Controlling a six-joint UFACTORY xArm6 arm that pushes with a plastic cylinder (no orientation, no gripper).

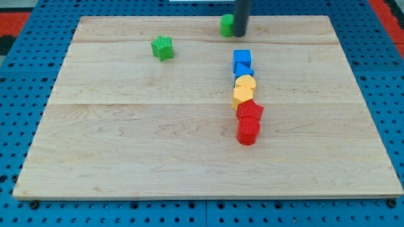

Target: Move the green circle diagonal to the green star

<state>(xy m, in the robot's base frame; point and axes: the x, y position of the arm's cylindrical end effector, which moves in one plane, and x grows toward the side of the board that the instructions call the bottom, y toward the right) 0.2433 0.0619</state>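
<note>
The green circle (226,25) sits near the view's top edge of the wooden board, a little right of centre. My tip (240,34) touches or nearly touches its right side, and the rod partly hides it. The green star (162,48) lies to the view's left of the circle and slightly lower, well apart from it.
A line of blocks runs down the board's middle right: a blue cube (242,58), a second blue block (243,70), a yellow hexagon (245,83), a second yellow block (242,96), a red star (250,111), a red cylinder (247,132). The board (126,145) lies on blue pegboard.
</note>
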